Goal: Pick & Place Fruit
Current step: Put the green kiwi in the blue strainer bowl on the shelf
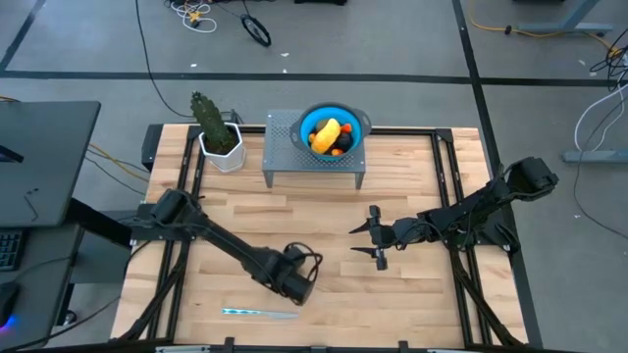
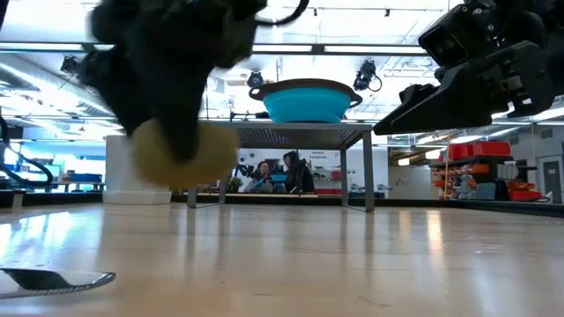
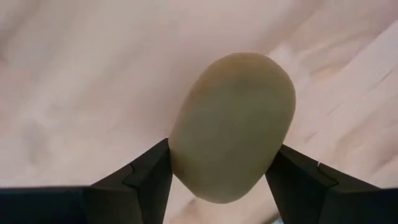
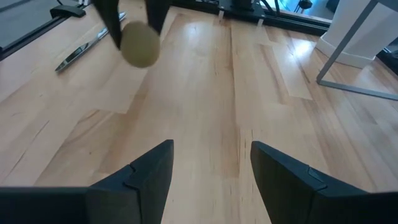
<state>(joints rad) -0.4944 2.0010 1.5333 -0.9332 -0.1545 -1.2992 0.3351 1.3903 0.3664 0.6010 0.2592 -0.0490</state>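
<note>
An olive-green oval fruit (image 3: 231, 127) is clamped between the two dark fingers of the left tool (image 3: 217, 174) and is held clear of the pale wooden desk (image 1: 324, 221), as the low view shows. No other loose fruit is seen on the desk near this tool. A thin silver-and-blue knife (image 1: 259, 313) lies flat on the desk just beside the left tool, on its near-edge side; it is not touched.

The right tool (image 1: 374, 236) is parked over the desk, well apart from the left tool, with fingers spread fairly wide and nothing between them.

A blue round colander bowl (image 1: 331, 130) is set on a grey perforated metal stand (image 1: 285, 152) at the far side of the desk, well beyond both tools. A yellow-orange oblong fruit (image 1: 325, 134), a near-black ball and small orange-red bits are already seen inside it. A green cactus in a white pot (image 1: 219, 136) stands beside the stand.

Progress, as judged: most pieces appear to be placed; the grasp on this oval is made. Still left: carrying it to the bowl and letting go. A second green oval cannot be made out in the bowl, so its status cannot be told.
</note>
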